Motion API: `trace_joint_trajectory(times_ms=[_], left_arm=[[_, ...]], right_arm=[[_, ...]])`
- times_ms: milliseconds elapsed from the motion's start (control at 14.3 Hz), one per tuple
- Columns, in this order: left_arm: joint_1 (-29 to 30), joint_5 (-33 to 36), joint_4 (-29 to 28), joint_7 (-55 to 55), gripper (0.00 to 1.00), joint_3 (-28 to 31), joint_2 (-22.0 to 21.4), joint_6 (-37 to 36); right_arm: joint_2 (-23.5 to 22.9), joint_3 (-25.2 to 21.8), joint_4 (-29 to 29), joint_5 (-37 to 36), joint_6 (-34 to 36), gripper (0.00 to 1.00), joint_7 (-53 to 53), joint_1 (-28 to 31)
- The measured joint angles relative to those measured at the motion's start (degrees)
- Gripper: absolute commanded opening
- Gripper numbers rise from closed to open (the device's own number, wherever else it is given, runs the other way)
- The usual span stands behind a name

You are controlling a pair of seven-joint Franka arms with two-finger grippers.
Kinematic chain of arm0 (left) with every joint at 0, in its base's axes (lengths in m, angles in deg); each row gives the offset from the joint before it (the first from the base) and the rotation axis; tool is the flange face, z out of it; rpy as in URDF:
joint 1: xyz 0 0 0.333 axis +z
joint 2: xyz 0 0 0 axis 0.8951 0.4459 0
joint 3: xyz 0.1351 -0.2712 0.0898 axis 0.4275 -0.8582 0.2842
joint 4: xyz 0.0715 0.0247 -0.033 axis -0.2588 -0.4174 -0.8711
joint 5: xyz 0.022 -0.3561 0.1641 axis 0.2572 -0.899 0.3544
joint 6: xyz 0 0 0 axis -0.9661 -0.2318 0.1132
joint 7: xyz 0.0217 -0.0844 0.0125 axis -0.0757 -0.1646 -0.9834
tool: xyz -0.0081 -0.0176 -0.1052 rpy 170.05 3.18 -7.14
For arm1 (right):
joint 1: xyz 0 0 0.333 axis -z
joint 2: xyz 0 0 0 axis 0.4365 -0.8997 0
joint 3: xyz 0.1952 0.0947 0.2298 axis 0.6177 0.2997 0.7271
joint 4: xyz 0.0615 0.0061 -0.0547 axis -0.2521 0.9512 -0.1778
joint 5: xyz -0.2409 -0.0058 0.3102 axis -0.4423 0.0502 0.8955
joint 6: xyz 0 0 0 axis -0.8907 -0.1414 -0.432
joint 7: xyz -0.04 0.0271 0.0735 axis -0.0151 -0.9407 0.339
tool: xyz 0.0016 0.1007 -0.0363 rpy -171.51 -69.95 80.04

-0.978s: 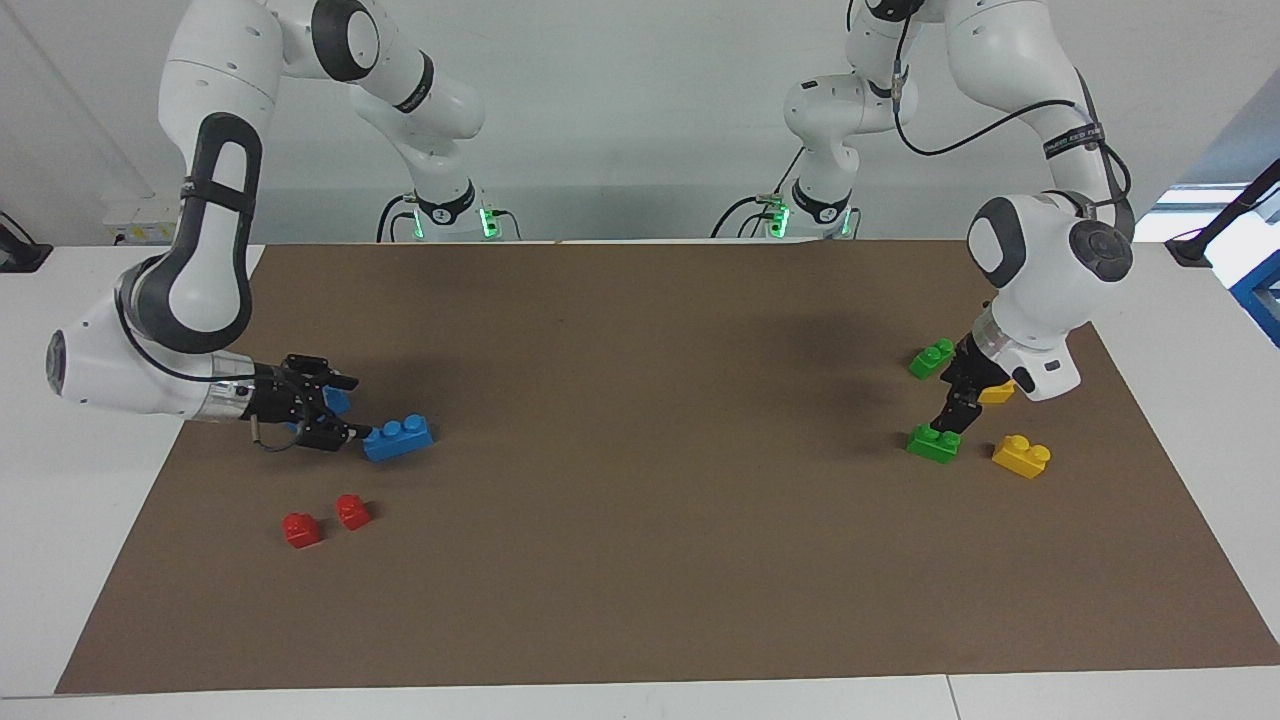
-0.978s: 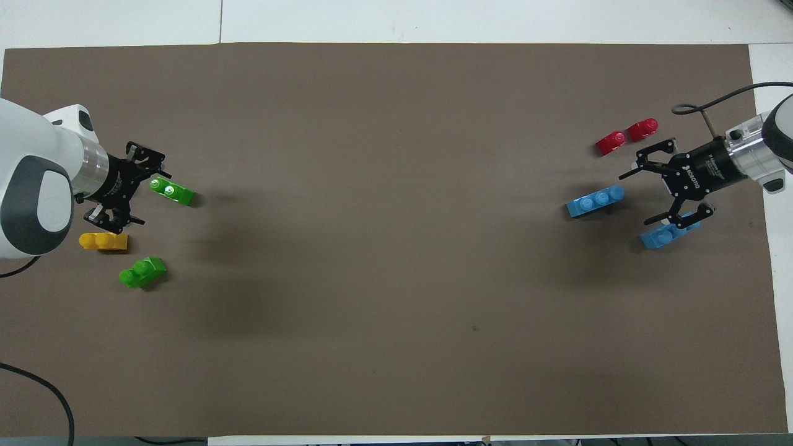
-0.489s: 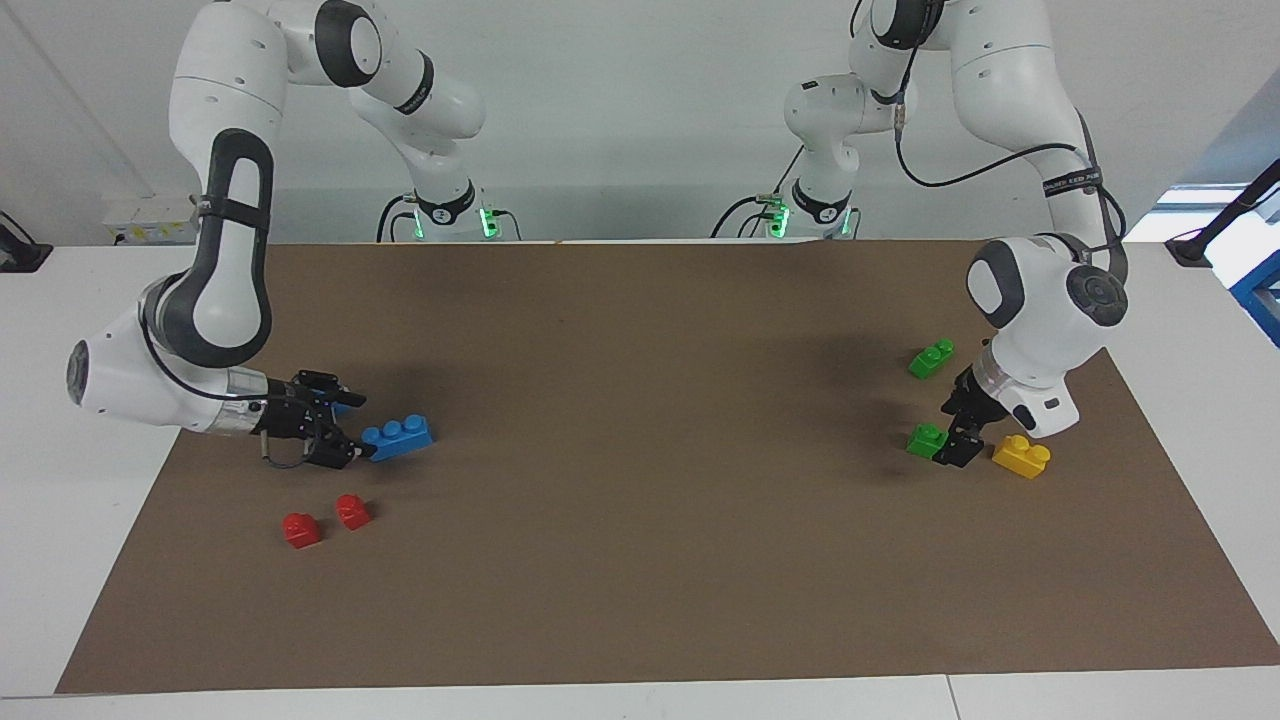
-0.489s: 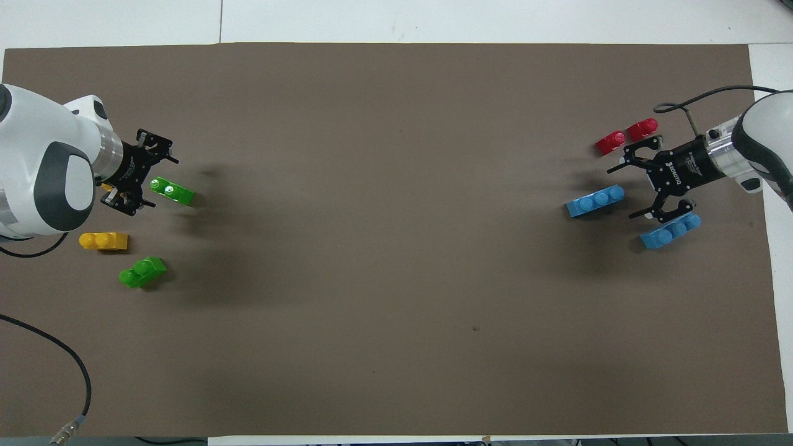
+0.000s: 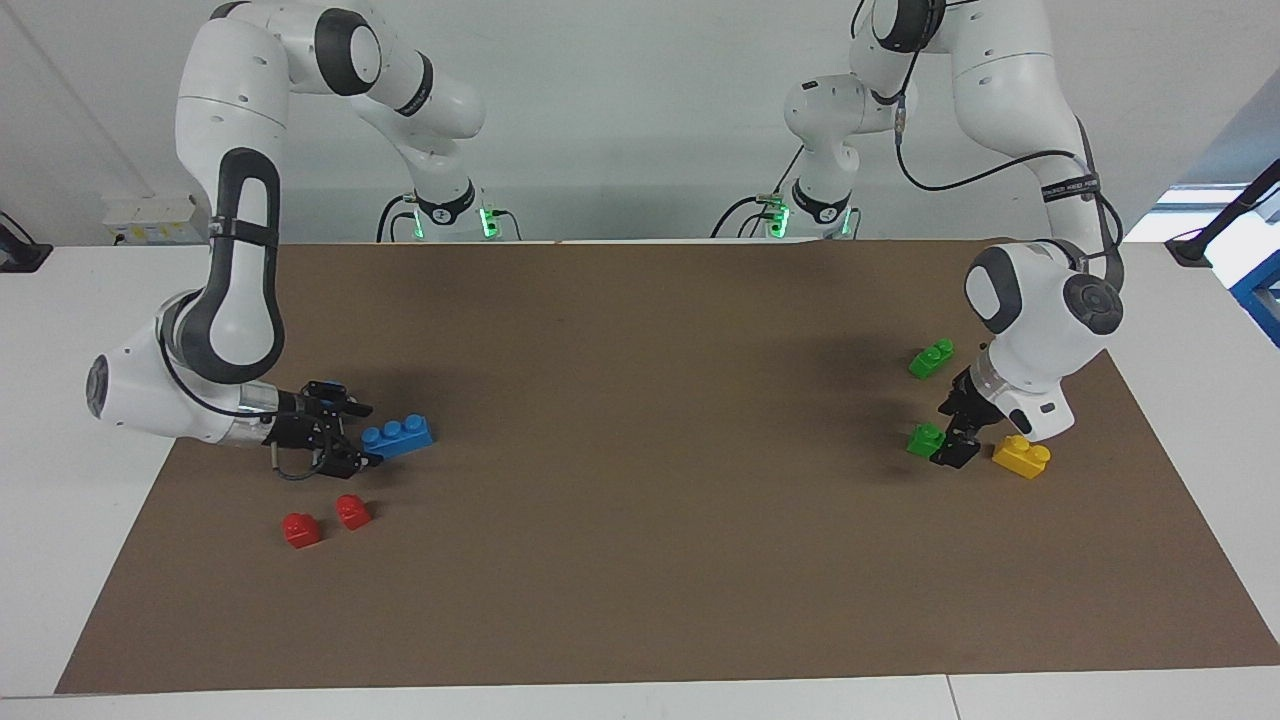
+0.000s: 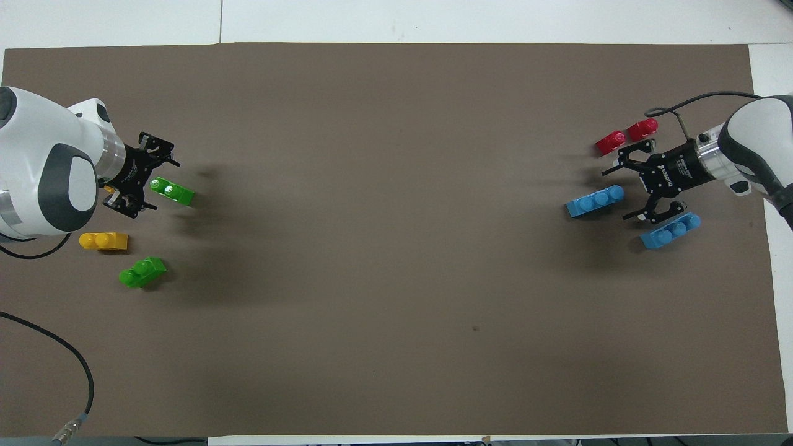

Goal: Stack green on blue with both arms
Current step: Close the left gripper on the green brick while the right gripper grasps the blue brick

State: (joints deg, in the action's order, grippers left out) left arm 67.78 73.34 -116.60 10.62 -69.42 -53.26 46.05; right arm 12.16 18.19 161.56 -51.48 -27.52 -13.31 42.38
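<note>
A green brick [image 6: 176,193] [image 5: 923,440] lies at the left arm's end of the mat. My left gripper [image 6: 162,186] [image 5: 946,446] is low and open, its fingers on either side of that brick's end. A second green brick [image 6: 142,272] [image 5: 931,358] lies nearer the robots. At the right arm's end lies a blue brick [image 6: 593,201] [image 5: 400,436]. My right gripper [image 6: 616,195] [image 5: 360,438] is open and low, its fingertips straddling that brick's end. Another blue brick [image 6: 670,230] lies beside the right gripper, nearer the robots. Whether either gripper touches its brick does not show.
Two small red bricks [image 6: 626,136] [image 5: 325,520] lie just farther from the robots than the right gripper. One yellow brick [image 6: 103,240] lies under the left wrist. Another yellow brick [image 5: 1021,457] lies beside the left gripper. The brown mat [image 6: 396,248] covers the table.
Both grippers have come down and closed in on their bricks: the left onto the green brick's end, the right away from the nearer blue brick onto the other's end. No brick has moved.
</note>
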Motion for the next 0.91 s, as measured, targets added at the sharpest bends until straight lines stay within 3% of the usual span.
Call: trace_joint_trajectory(times_ms=[279, 349, 419, 489, 559, 629, 908], left_arm=[[0.00, 0.77, -1.71, 0.00, 1.00, 0.00, 0.00, 0.68], [0.00, 0.79, -2.19, 0.00, 1.00, 0.01, -0.01, 1.52], [0.00, 0.80, -2.75, 0.00, 0.99, 0.03, -0.01, 2.64], [0.00, 0.80, -3.37, -0.05, 0.99, 0.04, -0.01, 3.89], [0.00, 0.80, -3.98, -0.14, 0.99, 0.07, -0.01, 5.06], [0.01, 0.80, -4.47, -0.29, 0.99, 0.12, -0.02, 5.96], [0.63, 0.81, -4.90, -0.40, 0.99, 0.25, -0.11, 6.92]], right_arm=[[-0.14, 0.05, 1.53, 0.01, -2.32, 0.95, 0.00, -0.40], [-0.18, 0.04, 1.66, 0.02, -2.37, 0.90, 0.00, -0.39], [-0.18, 0.05, 1.72, 0.04, -2.37, 0.66, 0.00, -0.39], [-0.18, 0.04, 1.73, 0.09, -2.37, 0.28, 0.00, -0.39], [-0.18, 0.04, 1.73, 0.19, -2.37, 0.19, 0.01, -0.38], [-0.18, 0.04, 1.73, 0.35, -2.37, 0.00, 0.13, -0.37], [-0.18, 0.04, 1.66, 0.73, -2.36, 0.00, 1.94, -0.37]])
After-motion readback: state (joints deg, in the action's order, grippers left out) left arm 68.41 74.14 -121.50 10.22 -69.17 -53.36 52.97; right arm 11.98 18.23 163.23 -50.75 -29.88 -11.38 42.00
